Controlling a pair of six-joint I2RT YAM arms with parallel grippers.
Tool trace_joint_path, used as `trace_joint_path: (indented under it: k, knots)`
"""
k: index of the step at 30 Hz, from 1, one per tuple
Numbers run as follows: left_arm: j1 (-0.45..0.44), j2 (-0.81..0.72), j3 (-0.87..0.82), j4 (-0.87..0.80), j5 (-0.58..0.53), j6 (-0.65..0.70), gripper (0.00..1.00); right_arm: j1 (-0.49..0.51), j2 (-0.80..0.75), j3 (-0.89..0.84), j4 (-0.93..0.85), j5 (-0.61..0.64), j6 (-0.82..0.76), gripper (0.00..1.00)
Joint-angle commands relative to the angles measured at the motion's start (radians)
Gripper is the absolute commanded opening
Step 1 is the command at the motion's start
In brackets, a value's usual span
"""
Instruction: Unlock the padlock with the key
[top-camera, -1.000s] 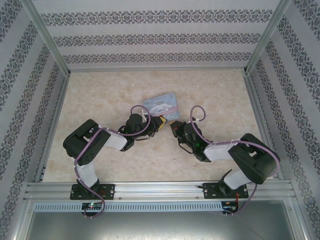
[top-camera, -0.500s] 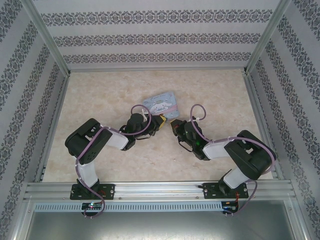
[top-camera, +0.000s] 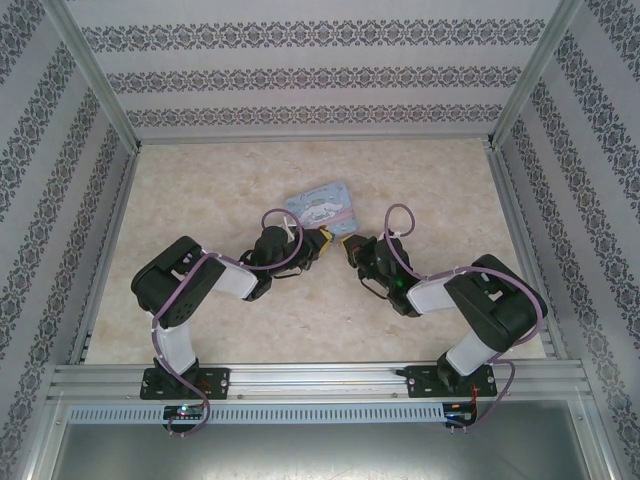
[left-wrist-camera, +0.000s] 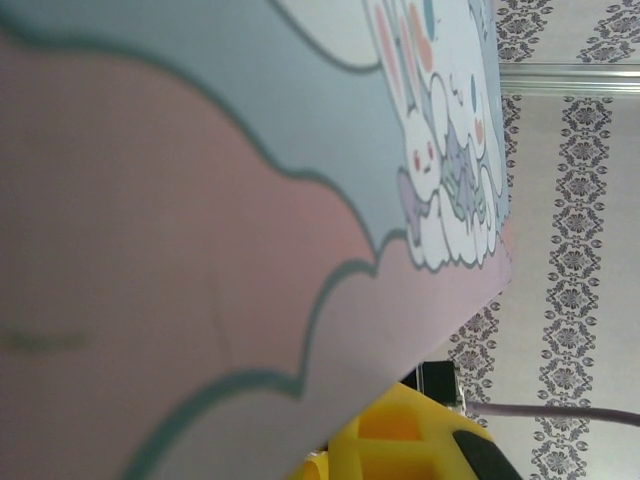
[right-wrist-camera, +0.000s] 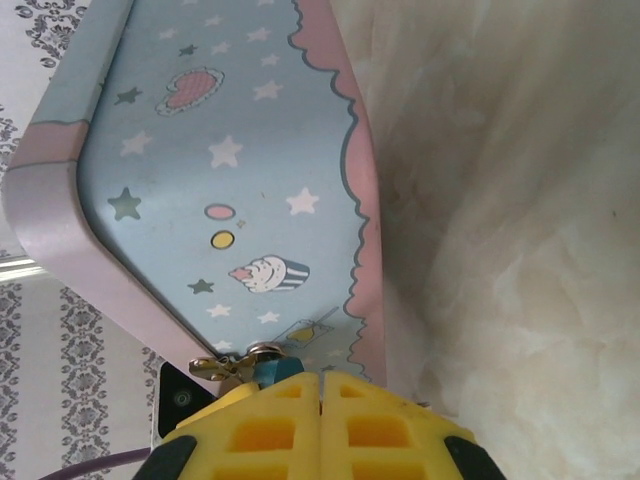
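Right gripper (right-wrist-camera: 320, 384), fingers pressed together, appears to pinch the key (right-wrist-camera: 226, 366), and the tin's brassy clasp juts out to one side of the fingertips. Beside the clasp is a small teal-dark piece (right-wrist-camera: 270, 369) hard against the edge of the tin (right-wrist-camera: 200, 180). It may be the padlock, but it is too small to tell, and no keyhole can be made out. The tin is pale blue with stars and a cupcake, and beyond it lies the marbled table (right-wrist-camera: 500, 200). Left gripper (top-camera: 324, 241) is closed at the tin's near edge. What it clamps cannot be told, and its wrist view has the printed lid pressed close above one yellow finger (left-wrist-camera: 400, 440).

Likely hazards:
- The thin key may twist or slip in so shallow a pinch.
- A misaligned push may shove the tin rather than seat the key.
- The two grippers, just beside each other, may collide.
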Motion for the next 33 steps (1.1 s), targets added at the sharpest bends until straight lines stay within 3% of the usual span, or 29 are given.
trace_joint_path:
  k: [1,10,22,33]
  knots:
    - [-0.069,-0.012,0.02,0.103,0.146,0.006,0.0,-0.017,-0.004,0.062,0.06,-0.09,-0.063,0.0]
    - [-0.069,-0.012,0.021,0.113,0.147,-0.001,0.0,-0.03,0.005,0.073,0.059,-0.143,-0.103,0.0]
    - [-0.07,0.02,0.023,0.222,0.112,-0.106,0.0,0.043,0.026,0.056,0.112,-0.099,-0.129,0.0]
    - [-0.073,0.031,0.032,0.263,0.114,-0.147,0.0,0.034,0.099,0.031,0.301,-0.081,-0.181,0.0]
